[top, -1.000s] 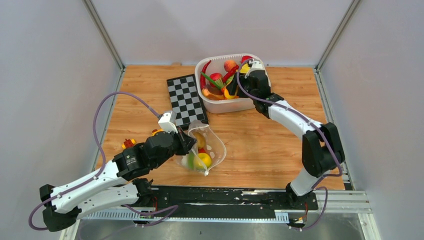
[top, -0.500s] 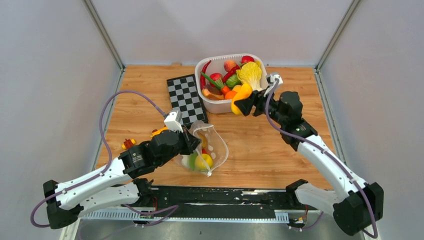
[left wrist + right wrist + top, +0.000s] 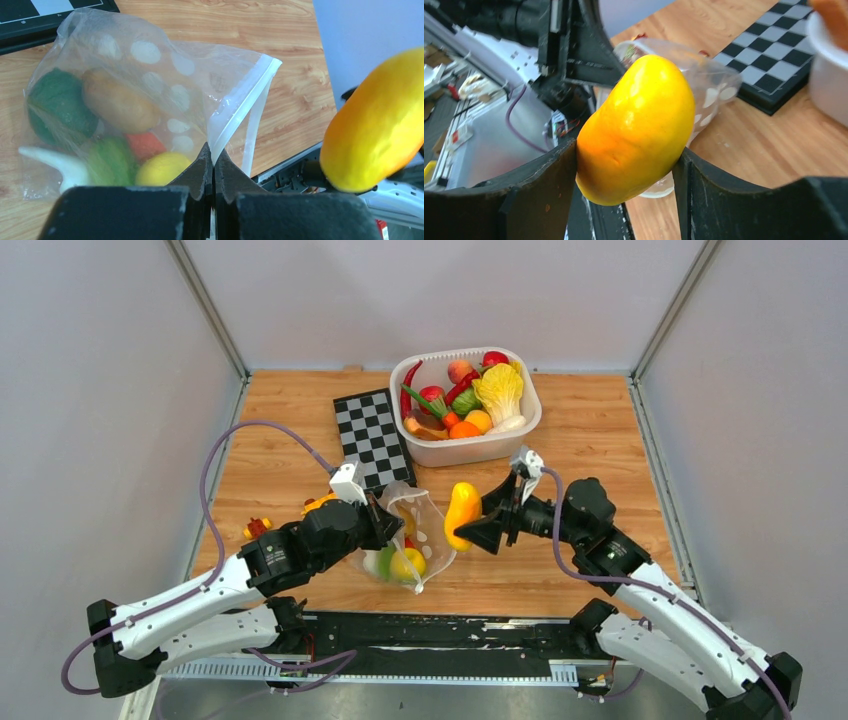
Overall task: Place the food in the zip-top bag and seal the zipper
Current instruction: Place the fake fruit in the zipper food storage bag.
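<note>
The clear dotted zip-top bag (image 3: 420, 535) lies on the table near the front, mouth facing right, with several toy foods inside: green, brown, red, yellow and white pieces (image 3: 115, 102). My left gripper (image 3: 385, 525) is shut on the bag's whitish zipper strip (image 3: 240, 95) and holds the mouth open. My right gripper (image 3: 468, 530) is shut on a yellow-orange mango (image 3: 461, 512), held just right of the bag's mouth; it also shows in the right wrist view (image 3: 636, 127) and the left wrist view (image 3: 380, 122).
A white tub (image 3: 520, 435) with several more toy foods stands at the back centre. A black-and-white chessboard (image 3: 372, 438) lies left of it, behind the bag. Small toy brick cars (image 3: 258, 527) sit left of the left arm.
My right gripper lifted the mango out of the tub and carried it forward and left to the bag's mouth. The left gripper kept holding the bag.
</note>
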`<state>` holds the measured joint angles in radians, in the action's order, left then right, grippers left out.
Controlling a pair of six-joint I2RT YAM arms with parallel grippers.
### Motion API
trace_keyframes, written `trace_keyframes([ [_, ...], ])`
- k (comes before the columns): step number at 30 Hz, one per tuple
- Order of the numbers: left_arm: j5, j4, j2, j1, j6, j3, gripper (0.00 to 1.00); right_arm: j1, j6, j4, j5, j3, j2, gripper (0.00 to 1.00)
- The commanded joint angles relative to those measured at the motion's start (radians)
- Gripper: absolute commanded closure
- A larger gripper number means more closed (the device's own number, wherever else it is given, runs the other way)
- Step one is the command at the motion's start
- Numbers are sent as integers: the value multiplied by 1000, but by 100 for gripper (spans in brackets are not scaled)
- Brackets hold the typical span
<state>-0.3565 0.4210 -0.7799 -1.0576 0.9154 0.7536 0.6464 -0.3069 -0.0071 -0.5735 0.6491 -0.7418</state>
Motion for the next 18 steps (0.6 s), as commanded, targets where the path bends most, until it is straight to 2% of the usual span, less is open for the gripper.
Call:
trace_keyframes([
  [1, -6, -52, -2, 0, 8, 12, 100, 98, 52, -53, 1, -32, -9, 64],
  [8, -2, -50, -14, 0, 2, 19, 100, 201, 46, -55, 66, -55, -74, 64],
  [18, 4, -53, -11, 0, 4, 9, 100, 238, 55, -71, 193, -11, -155, 63],
])
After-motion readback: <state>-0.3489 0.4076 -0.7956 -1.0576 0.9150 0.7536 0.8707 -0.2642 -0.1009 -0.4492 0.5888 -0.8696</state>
